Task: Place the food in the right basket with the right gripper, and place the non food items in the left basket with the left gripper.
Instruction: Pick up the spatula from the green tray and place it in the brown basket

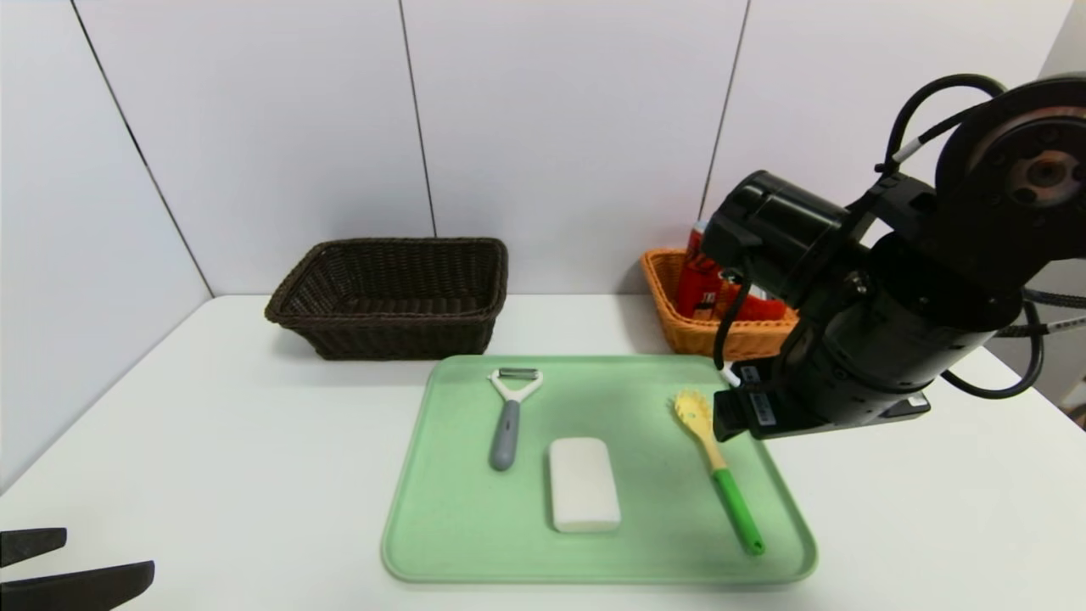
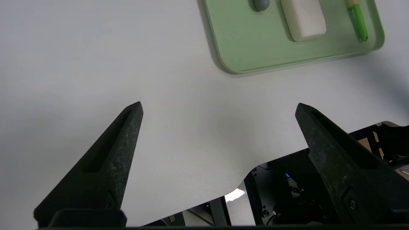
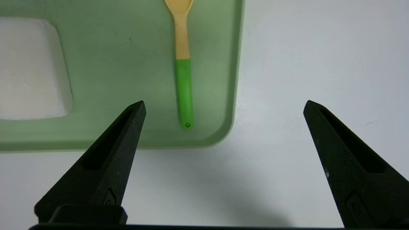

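While red food packs (image 1: 704,284) already sit in the orange right basket (image 1: 670,297), right gripper (image 3: 223,108) hangs wide open and empty over the tray's (image 1: 441,526) near-right corner, leaving peeler (image 1: 507,416), white block (image 1: 583,484) and spoon (image 1: 717,467) for the parked, wide-open, empty left gripper (image 2: 219,108).

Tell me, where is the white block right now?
In the head view the white block lies flat mid-tray, between the peeler on its left and the green-handled pasta spoon on its right.

The right arm (image 1: 857,339) hangs over the tray's (image 1: 475,543) far right corner, blocking the orange basket (image 1: 679,331). Bare table (image 1: 212,441) lies left of the tray, before the dark basket (image 1: 390,297).
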Tool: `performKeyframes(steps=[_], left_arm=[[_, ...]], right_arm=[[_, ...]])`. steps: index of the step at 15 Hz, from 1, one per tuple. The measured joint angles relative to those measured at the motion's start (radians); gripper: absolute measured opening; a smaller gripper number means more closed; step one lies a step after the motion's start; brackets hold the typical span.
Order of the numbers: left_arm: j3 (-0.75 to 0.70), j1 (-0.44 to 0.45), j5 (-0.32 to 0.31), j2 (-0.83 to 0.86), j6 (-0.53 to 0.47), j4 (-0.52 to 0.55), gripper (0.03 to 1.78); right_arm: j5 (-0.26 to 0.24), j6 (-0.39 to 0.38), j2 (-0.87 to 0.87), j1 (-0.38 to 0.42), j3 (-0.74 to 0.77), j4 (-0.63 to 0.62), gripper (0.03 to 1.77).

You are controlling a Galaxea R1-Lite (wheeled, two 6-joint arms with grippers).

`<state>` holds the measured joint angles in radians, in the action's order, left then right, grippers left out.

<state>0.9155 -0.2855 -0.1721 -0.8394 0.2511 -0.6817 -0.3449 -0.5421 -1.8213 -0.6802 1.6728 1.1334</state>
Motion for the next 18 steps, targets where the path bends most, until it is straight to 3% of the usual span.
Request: performKeyframes(steps=[3,10,18], left_arm=[[-0.001,-0.001,0.0,0.004,0.0,0.0,1.69],[-0.012,-0.001,0.0,0.013,0.001,-0.002,1.69],[-0.014,-0.001,0.001,0.026,0.004,-0.005,1.69]], right_arm=[[0.094,-0.009,-0.033,0.004,0.003,-0.001,1.7],[0.207,-0.006,-0.149,0.047,0.017,-0.066,1.7],[0.241,-0.003,-0.236,0.083,0.021,-0.072,1.7]])
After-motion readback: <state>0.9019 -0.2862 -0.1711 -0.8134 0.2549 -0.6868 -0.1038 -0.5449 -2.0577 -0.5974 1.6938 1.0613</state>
